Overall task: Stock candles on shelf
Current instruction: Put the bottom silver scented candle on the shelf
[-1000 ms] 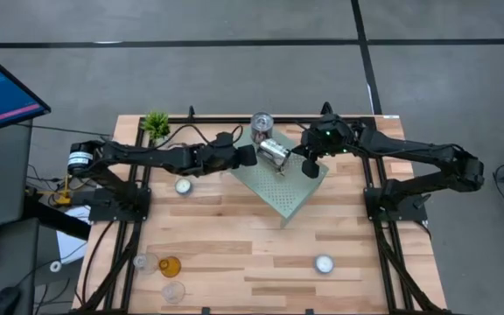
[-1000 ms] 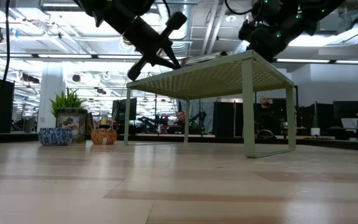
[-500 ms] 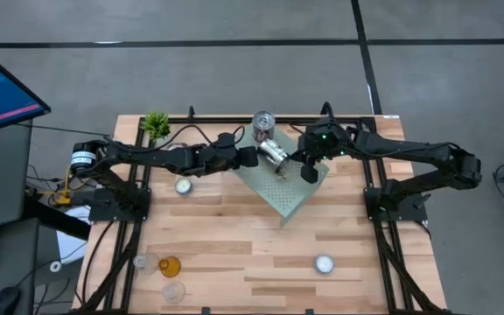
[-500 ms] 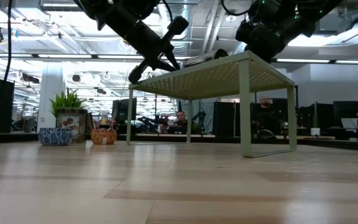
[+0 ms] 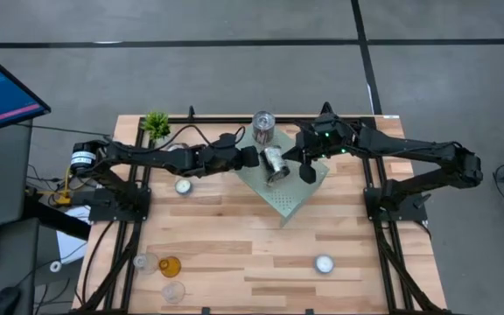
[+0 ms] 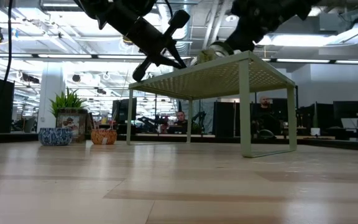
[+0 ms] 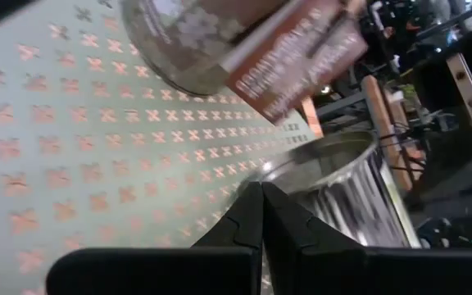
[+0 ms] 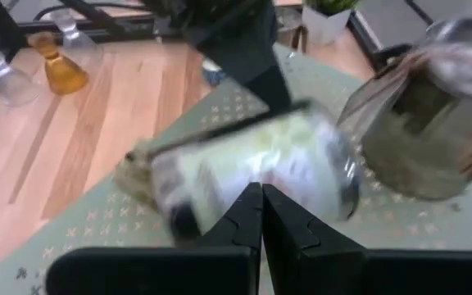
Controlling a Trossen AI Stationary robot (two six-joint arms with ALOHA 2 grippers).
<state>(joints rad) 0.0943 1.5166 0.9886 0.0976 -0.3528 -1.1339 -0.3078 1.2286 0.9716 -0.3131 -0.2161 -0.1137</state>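
The mint-green shelf (image 5: 292,198) stands slantwise at the table's far middle. A silver tin candle (image 5: 263,125) with a brown label stands upright on the shelf's far corner. A second silver tin (image 5: 276,164) lies on its side on the shelf top, blurred in the right wrist view (image 8: 252,176). My left gripper (image 5: 254,157) is shut, its tips just left of the lying tin (image 7: 334,192). My right gripper (image 5: 307,172) is shut just right of that tin. My left gripper's shut fingertips (image 7: 260,190) point slantwise down from the table's left at the lying tin's end; I cannot tell whether they touch it. My right gripper's shut fingertips (image 8: 260,197) point at the tin's side wall from the right; I cannot tell whether they touch it.
On the wood lie a tealight (image 5: 183,185) left of the shelf and another (image 5: 324,263) at the near right. Two clear glass holders (image 5: 144,262) (image 5: 173,291) and an amber one (image 5: 170,265) stand at the near left. A green plant (image 5: 156,123) stands at the far left.
The lying tin has slid and turned on the shelf top toward the table's near edge. My right gripper has risen and swung a little toward the table's left, staying shut.
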